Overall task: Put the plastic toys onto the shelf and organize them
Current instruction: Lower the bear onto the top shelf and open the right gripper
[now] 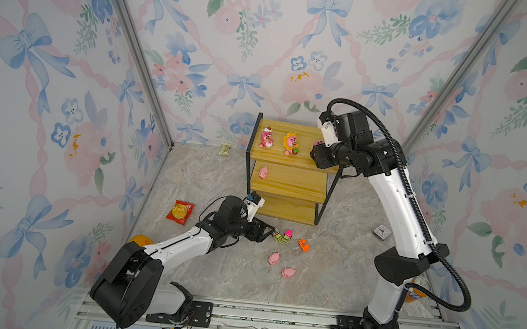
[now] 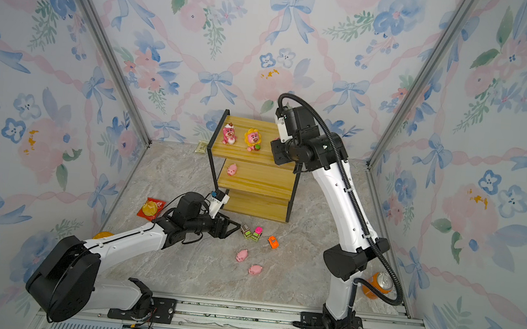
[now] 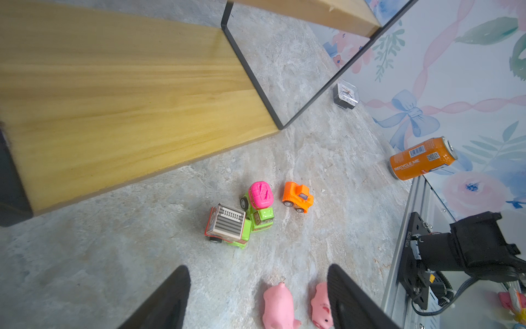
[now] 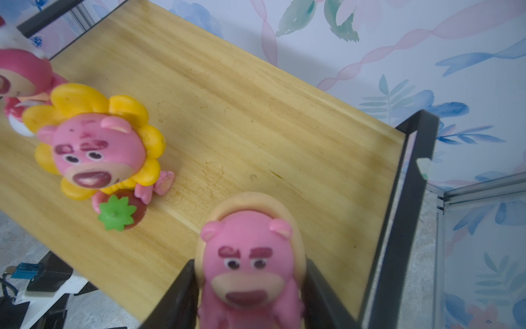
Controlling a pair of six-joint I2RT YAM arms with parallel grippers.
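While my right gripper (image 4: 250, 284) clamps the hooded pink bear (image 4: 247, 256) at the right end of the shelf's (image 1: 290, 182) top board, my left gripper (image 3: 257, 273) hangs low over the floor, jaws apart and holding nothing. The capped bear (image 1: 266, 137) and sunflower bear (image 1: 290, 143) stand on that top board, and one pig (image 1: 263, 173) lies on the middle board. On the floor by my left jaws are the grey-green car (image 3: 227, 225) touching the pink-green car (image 3: 260, 202), the orange car (image 3: 298, 196) just beside them, and two floor pigs (image 3: 279, 304).

Orange can (image 3: 423, 158): "RECYCLE ME", barcode, QR code. Nothing else legible.
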